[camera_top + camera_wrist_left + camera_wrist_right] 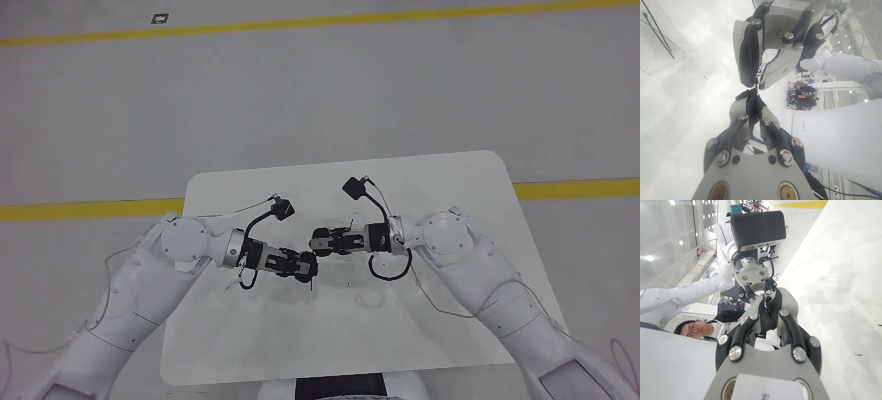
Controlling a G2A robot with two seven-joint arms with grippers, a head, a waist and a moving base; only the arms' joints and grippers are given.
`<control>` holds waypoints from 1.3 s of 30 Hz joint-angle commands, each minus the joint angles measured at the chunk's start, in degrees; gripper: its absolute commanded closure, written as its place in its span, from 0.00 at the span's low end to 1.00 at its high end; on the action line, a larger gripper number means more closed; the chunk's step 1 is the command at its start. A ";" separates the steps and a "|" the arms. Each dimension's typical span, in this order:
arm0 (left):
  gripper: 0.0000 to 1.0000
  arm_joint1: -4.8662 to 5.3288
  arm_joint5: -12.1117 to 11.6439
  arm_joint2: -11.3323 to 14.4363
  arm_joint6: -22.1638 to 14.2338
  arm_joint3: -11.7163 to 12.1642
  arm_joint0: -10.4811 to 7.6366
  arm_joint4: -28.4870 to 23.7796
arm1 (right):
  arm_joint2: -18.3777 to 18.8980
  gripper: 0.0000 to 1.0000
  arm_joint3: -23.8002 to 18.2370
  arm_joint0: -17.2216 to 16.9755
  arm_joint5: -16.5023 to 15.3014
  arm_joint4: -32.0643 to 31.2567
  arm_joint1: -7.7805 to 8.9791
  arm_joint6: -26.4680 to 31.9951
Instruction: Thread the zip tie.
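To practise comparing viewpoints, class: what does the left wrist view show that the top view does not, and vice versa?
Left wrist view adds: loose zip ties off to one side. Top view adds: the white table's full outline and yellow floor lines. Shared: the left pincer, shut, and right pincer, slightly open, meeting tip to tip.

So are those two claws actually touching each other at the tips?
Cannot tell. In the left wrist view the left gripper and right gripper sit tip to tip, too close to judge.

A white round-cornered table (450,190) carries a clear tray (647,71); black zip ties (659,35) lie in it.
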 commanded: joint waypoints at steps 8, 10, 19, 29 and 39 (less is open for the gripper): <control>1.00 0.00 0.00 0.00 0.00 0.00 0.00 0.00 | -0.58 1.00 -0.03 0.46 0.10 -0.52 0.06 -0.21; 1.00 0.00 0.00 0.00 0.00 0.00 0.00 0.00 | -0.63 1.00 -0.08 0.44 0.11 -0.58 0.09 -0.31; 0.95 0.00 0.00 0.00 0.00 0.00 0.00 0.00 | -0.54 1.00 -0.16 0.21 -0.16 -0.06 0.29 -0.39; 0.00 0.00 0.00 0.00 0.00 0.00 0.00 0.00 | 0.52 1.00 0.09 -0.42 0.26 0.74 0.63 -2.02; 0.00 0.00 0.00 0.00 0.00 0.00 0.00 0.00 | 5.46 1.00 1.12 -3.78 1.93 5.12 1.26 -10.47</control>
